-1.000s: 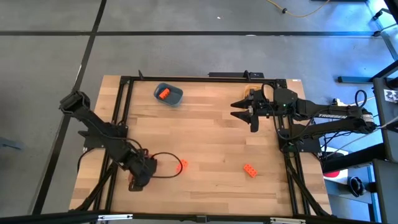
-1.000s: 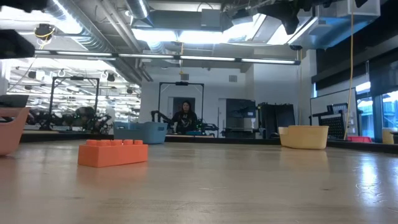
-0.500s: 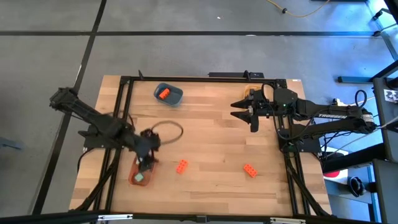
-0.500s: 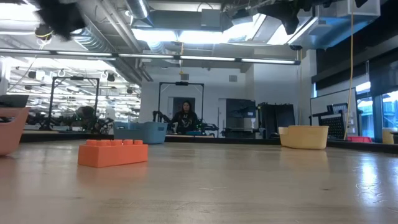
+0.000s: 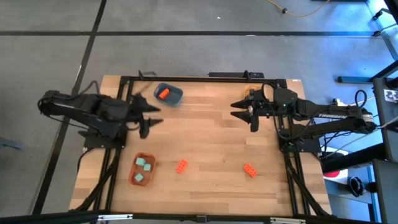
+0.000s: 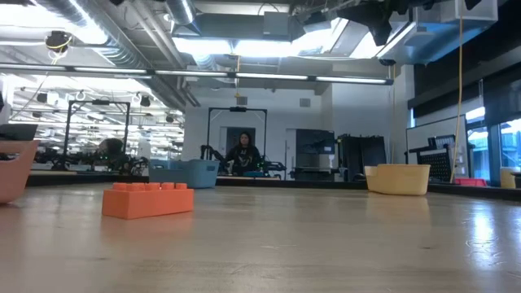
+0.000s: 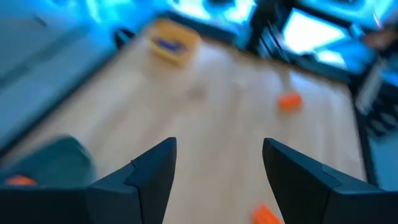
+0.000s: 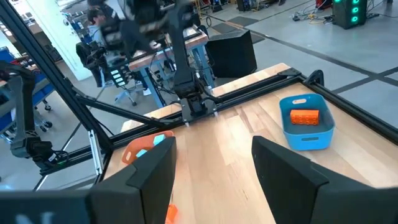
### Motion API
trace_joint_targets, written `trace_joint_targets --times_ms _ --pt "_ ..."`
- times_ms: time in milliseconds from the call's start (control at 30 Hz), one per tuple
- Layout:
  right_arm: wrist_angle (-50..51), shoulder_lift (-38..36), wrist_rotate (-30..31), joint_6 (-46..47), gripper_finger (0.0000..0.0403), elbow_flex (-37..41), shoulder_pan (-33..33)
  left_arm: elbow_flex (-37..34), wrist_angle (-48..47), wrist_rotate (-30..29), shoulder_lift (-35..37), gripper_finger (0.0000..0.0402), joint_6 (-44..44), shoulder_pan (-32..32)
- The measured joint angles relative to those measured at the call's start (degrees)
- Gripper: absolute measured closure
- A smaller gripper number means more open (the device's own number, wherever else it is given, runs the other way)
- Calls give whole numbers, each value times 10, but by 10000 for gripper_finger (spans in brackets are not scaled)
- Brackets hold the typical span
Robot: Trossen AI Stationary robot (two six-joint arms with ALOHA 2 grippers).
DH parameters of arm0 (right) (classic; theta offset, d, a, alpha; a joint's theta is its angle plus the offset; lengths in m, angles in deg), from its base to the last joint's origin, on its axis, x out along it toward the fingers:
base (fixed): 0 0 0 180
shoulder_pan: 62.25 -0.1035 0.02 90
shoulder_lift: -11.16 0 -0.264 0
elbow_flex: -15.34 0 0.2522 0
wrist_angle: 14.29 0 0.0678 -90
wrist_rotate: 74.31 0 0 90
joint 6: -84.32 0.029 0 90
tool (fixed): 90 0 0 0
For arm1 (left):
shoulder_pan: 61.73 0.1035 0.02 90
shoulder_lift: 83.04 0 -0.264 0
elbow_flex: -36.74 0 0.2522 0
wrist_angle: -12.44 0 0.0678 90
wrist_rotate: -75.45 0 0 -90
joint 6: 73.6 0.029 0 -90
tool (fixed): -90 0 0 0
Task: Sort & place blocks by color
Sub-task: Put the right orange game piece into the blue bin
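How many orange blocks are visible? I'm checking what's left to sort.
3: one in the blue bowl, two loose on the table at and. Others may be hidden.

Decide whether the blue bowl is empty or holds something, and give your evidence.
Not empty. The blue bowl holds one orange block, seen inside its rim from above and from the right wrist.

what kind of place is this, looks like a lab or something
Probably a robotics lab or workshop: a wooden table in a black frame with two robot arms, bare ceiling pipes and strip lights, and more benches with equipment behind, where a person sits.
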State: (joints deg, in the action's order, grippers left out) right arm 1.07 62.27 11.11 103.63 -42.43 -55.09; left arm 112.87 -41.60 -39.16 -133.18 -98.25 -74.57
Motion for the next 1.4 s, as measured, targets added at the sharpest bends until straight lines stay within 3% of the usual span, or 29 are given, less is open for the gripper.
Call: trace_joint_targets --times_ms 233,467,833,1133,1400 --pt "0 0 0 0 189 0 0 -9 69 -82 60 171 57 22" --pt "0 0 0 0 189 0 0 -92 169 -74 121 171 64 25" --pt "0 0 0 1 189 0 0 -231 399 -71 177 171 74 24" --pt "0 0 0 3 189 0 0 -272 529 -56 180 171 88 24" --pt "0 0 0 14 189 0 0 -273 538 -55 180 171 88 24"
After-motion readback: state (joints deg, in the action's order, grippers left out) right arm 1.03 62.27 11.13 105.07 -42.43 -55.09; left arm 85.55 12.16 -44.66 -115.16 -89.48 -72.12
